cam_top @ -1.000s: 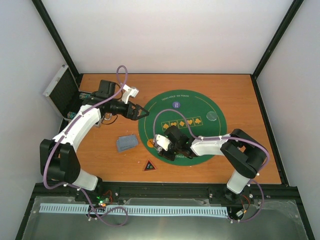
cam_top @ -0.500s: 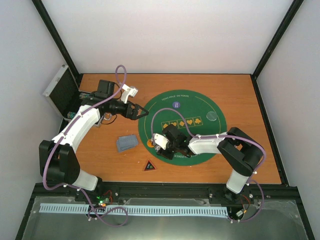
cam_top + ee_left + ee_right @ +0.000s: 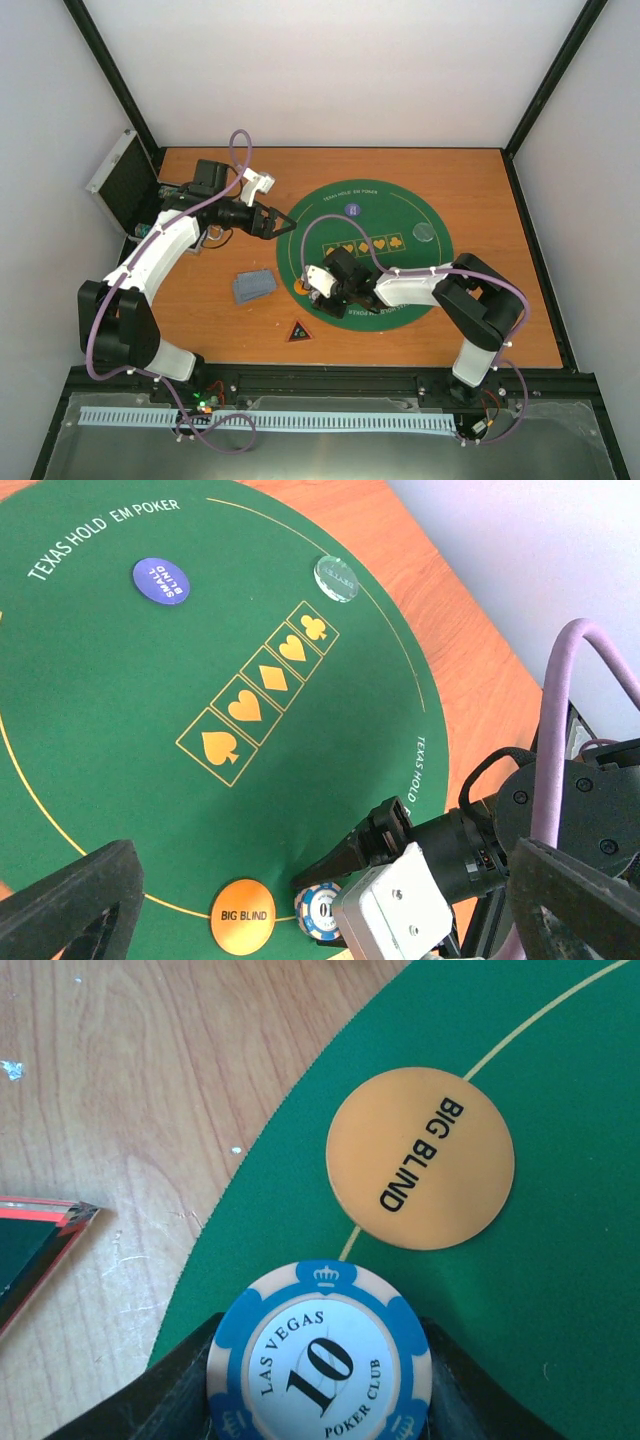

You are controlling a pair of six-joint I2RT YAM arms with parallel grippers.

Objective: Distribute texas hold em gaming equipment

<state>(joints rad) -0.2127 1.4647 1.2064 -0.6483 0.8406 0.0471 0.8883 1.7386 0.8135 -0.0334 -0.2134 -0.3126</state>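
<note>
My right gripper (image 3: 318, 283) is shut on a blue-and-white "10" chip (image 3: 320, 1360), held flat low over the left rim of the green round mat (image 3: 400, 290). The chip sits just beside the orange BIG BLIND disc (image 3: 420, 1157), which also shows in the top view (image 3: 300, 287). My left gripper (image 3: 290, 226) is open and empty, hovering over the mat's upper left edge. A purple SMALL BLIND disc (image 3: 352, 209) and a clear disc (image 3: 425, 233) lie on the mat. A stack of grey-blue cards (image 3: 253, 285) and the red-edged triangle (image 3: 298, 332) lie on the wood.
The silver case (image 3: 120, 185) stands open at the table's far left edge behind the left arm. The right arm's forearm lies across the mat's lower part. Five suit boxes (image 3: 262, 700) are printed in the mat's middle.
My right gripper has barely moved with the chip, still close to the orange disc. The left arm has barely moved.
</note>
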